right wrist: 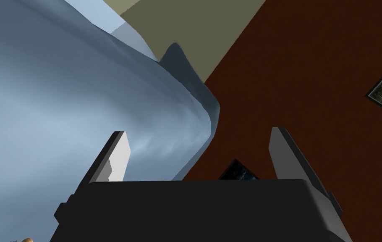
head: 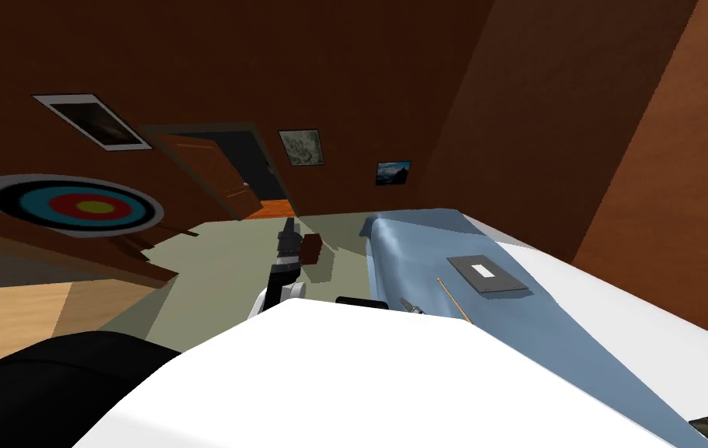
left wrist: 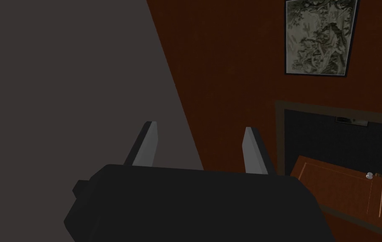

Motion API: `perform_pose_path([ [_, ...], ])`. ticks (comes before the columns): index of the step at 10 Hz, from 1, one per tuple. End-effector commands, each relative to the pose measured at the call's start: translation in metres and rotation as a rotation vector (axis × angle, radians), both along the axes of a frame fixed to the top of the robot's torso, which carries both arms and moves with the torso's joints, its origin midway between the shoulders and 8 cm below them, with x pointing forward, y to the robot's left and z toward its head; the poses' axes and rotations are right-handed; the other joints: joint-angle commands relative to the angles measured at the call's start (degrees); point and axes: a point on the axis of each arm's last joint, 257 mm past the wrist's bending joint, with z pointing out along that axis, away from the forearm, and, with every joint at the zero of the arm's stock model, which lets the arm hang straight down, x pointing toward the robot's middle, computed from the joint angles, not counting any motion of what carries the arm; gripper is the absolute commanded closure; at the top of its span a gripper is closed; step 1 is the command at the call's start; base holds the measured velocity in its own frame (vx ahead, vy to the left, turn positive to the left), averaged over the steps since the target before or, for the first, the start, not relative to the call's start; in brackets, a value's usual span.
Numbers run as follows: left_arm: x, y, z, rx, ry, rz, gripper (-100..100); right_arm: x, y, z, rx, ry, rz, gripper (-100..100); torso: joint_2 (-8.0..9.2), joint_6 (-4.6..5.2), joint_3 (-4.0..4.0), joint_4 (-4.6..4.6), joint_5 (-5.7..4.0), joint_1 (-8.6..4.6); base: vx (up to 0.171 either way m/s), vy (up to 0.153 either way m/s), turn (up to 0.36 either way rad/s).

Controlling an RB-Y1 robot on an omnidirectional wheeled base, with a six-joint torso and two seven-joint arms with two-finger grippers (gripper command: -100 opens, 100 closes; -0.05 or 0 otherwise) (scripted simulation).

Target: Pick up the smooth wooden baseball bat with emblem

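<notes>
Both spread | left gripper (left wrist: pixel 198 128) forward | right gripper (right wrist: pixel 196 134) over blue bed (right wrist: pixel 60 105)

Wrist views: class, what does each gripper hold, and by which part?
Nothing: left gripper and right gripper are open. The thin wooden bat lies on the blue bed.

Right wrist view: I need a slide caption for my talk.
Open right gripper by the edge of the blue bed cover, brown wall beyond.

Red-brown walls (head: pixel 391 70) with framed pictures (head: pixel 300 147), an open brown door (head: pixel 212 175), an archery target (head: pixel 72 206) at left, olive floor (head: pixel 220 268), a blue-covered bed (head: pixel 562 342).
</notes>
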Motion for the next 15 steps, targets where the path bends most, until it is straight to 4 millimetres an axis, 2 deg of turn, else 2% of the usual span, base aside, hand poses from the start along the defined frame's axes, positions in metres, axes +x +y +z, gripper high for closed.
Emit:
perform_pose_path([
  [1,0.000,0.000,0.000,0.000,0.000,0.000,0,-0.036,-0.016,-0.028,-0.063,0.097,0.029,-100,0.00,0.00,0.00,0.00,0.00,0.00,0.083,-0.028,0.196],
  [2,0.000,0.000,0.000,0.000,0.000,0.000,0,-0.064,-0.026,-0.046,-0.102,0.167,0.048,-100,0.00,-0.02,0.00,0.00,0.01,0.04,0.124,-0.038,0.290],
  [3,0.000,0.000,0.000,0.000,0.000,0.000,0,-0.066,-0.030,-0.048,-0.113,0.173,0.052,-100,-0.10,-0.01,-0.05,-0.02,0.02,0.00,0.089,-0.054,0.135],
  [4,0.000,0.000,0.000,0.000,0.000,0.000,0,-0.096,-0.046,-0.064,-0.162,0.246,0.075,-100,-0.05,0.00,-0.03,-0.01,0.00,-0.02,0.066,-0.061,0.211],
  [5,0.000,0.000,0.000,0.000,0.000,0.000,0,-0.096,-0.046,-0.064,-0.162,0.246,0.075,-100,0.01,-0.02,0.01,0.00,-0.01,-0.06,0.053,-0.062,0.098],
  [7,0.000,0.000,0.000,0.000,0.000,0.000,0,-0.155,-0.078,-0.089,-0.255,0.379,0.120,-100,0.05,-0.02,0.03,0.01,0.00,-0.05,0.077,-0.080,0.221],
  [8,0.000,0.000,0.000,0.000,0.000,0.000,0,-0.156,-0.080,-0.089,-0.258,0.381,0.120,-100,0.00,0.00,0.00,0.00,-0.01,-0.15,0.063,-0.070,0.120],
  [9,0.000,0.000,0.000,0.000,0.000,0.000,0,-0.184,-0.097,-0.097,-0.303,0.441,0.143,-100,0.03,0.01,0.02,0.01,-0.03,-0.07,0.061,-0.052,0.182],
  [10,0.000,0.000,0.000,0.000,0.000,0.000,0,-0.184,-0.097,-0.097,-0.304,0.442,0.143,-100,0.05,0.00,0.03,0.01,0.00,-0.01,0.046,-0.047,0.079],
  [13,0.000,0.000,0.000,0.000,0.000,0.000,0,-0.256,-0.147,-0.110,-0.427,0.596,0.205,-100,-0.04,-0.02,-0.02,0.00,-0.01,-0.12,0.083,-0.098,0.208],
  [14,0.000,0.000,0.000,0.000,0.000,0.000,0,-0.256,-0.147,-0.110,-0.427,0.596,0.205,-100,-0.09,-0.01,-0.05,-0.02,-0.04,-0.28,0.064,-0.110,0.085],
  [15,0.000,0.000,0.000,0.000,0.000,0.000,0,-0.275,-0.161,-0.111,-0.461,0.637,0.223,-100,-0.01,0.03,-0.01,0.00,-0.05,-0.19,0.043,-0.091,0.149],
])
